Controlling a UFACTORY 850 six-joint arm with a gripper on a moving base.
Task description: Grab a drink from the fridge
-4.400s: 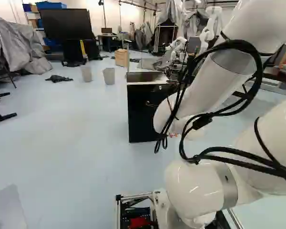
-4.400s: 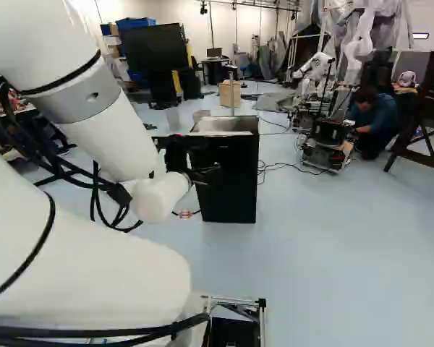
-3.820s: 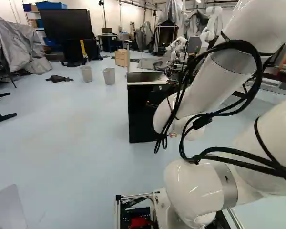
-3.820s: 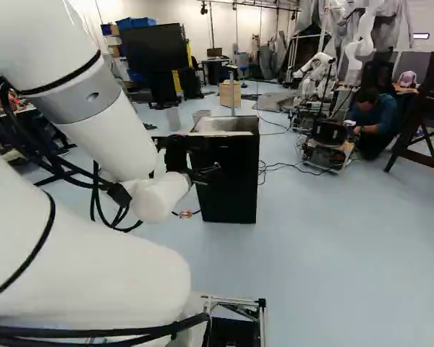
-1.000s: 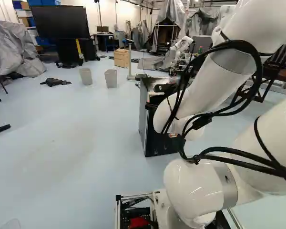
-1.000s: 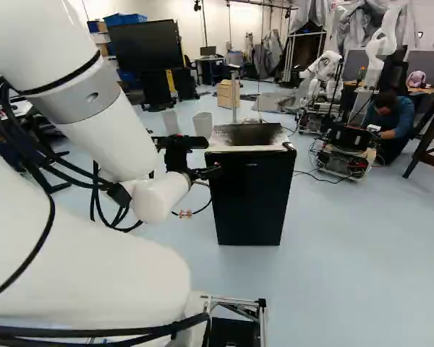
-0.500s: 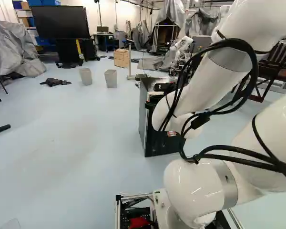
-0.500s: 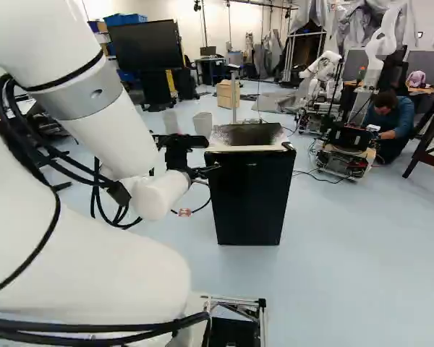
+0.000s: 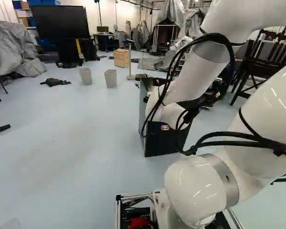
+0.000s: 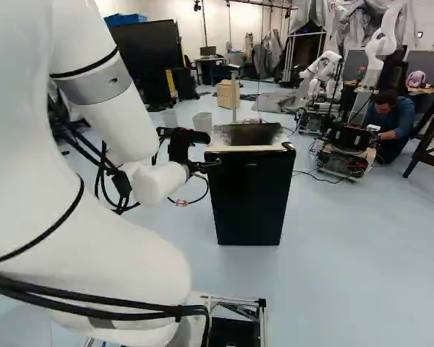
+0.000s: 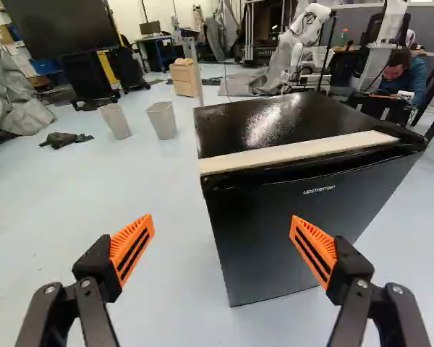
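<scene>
The fridge is black, and its top is shiny black with pale speckles and a bright white shine. The strip on it is cream. Little letters on the door are whitish. The gripper is black, and its pads are bright orange with black stripes. The arm is white, with a grey ring and black cords. The floor is pale blue. The bins are light grey, the box is light brown, and the screen is black. Another robot is white. The bar is yellow.
</scene>
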